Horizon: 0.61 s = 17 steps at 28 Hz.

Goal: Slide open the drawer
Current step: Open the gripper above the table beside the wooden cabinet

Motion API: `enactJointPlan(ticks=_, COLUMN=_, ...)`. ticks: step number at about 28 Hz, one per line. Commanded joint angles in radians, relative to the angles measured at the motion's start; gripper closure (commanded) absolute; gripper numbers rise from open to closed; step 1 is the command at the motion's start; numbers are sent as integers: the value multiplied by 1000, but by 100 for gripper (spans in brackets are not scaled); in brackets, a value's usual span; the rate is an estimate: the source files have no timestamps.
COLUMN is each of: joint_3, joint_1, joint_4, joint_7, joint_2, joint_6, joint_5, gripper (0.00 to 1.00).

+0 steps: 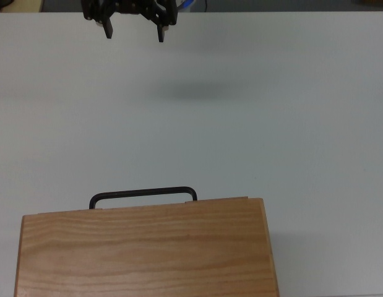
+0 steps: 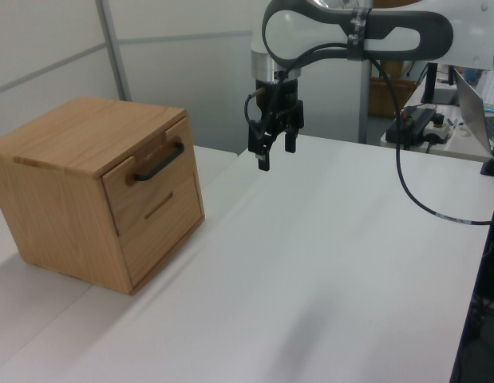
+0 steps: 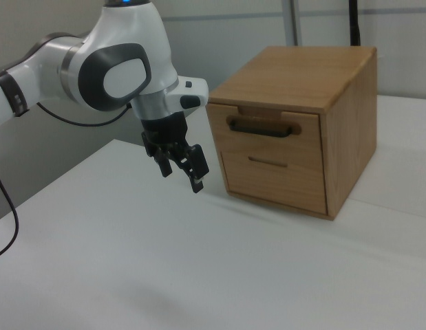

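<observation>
The drawer [image 3: 271, 130] is the upper front panel of a light wooden cabinet [image 1: 148, 247], and it sits pushed in, about level with the cabinet's face. Its black bar handle [image 1: 143, 193] juts out toward the arm; the handle [image 2: 159, 162] also shows in the left view and the handle [image 3: 262, 126] in the right view. My gripper [image 1: 134, 32] hangs above the white table, well away from the handle. The gripper [image 3: 182, 175] is open, fingers pointing down, with nothing between them. In the left view the gripper [image 2: 274, 152] is to the right of the cabinet.
A lower panel with a thin slot [image 3: 268, 162] sits under the drawer. White table [image 1: 271, 124] stretches between gripper and cabinet. In the left view a black cable [image 2: 414, 199] loops over the table's right side, and a laptop [image 2: 482, 104] and clutter stand beyond it.
</observation>
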State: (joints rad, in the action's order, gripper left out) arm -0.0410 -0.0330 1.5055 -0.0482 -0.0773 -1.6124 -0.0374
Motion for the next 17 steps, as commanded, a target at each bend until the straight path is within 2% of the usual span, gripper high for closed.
enactJointPlan(ticks=1, joint_3=-7, joint_1=-4, joint_4=1, joint_7=4, joint_2=8, joint_6=6, joint_5=-15, gripper=0)
enactJointPlan(ticks=6, joint_3=-7, joint_1=-4, joint_4=2, joint_7=-12, joint_2=7, joint_6=6, joint_5=-15, gripper=0)
enactJointPlan(ticks=12, joint_3=-7, joint_1=-5, joint_4=2, joint_7=-200, joint_2=1, joint_6=-4, joint_5=-16, gripper=0)
enactJointPlan(ticks=17, joint_3=-5, joint_1=-8, joint_4=2, joint_7=-373, joint_2=-39, joint_6=-9, joint_5=-19, gripper=0)
